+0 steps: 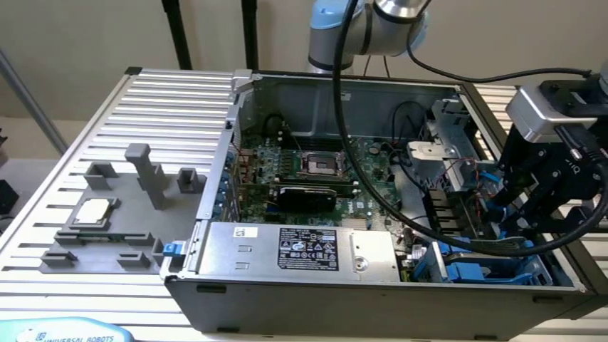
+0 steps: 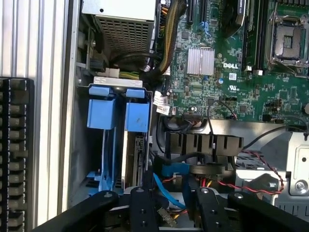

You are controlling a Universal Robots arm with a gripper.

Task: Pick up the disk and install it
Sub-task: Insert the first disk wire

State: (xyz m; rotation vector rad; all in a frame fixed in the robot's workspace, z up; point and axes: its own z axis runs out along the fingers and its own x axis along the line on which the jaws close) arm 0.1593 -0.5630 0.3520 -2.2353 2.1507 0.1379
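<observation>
Claw (image 2: 171, 195): fingers apart, clamped on nothing. I saw it above the drive cage (image 1: 475, 272).
Disk (image 2: 136, 145): seated on edge in that cage, just beside the claw and not touching it.

We see the computer case (image 1: 380, 303) on the table (image 1: 171, 92), the fixture plate (image 1: 133, 222) beside it at the exterior view's left. Inside, the power supply (image 1: 295, 249) lies before the motherboard (image 1: 314, 171), and the gripper (image 1: 522, 217) hangs over the case's right wall.

Above the blue plastic drive cage (image 1: 485, 272), the black gripper (image 1: 520, 217) is cut off by the exterior view's right edge. Inside it, the silver-grey metal disk (image 2: 131, 163) shows edge-on, label hidden.
</observation>
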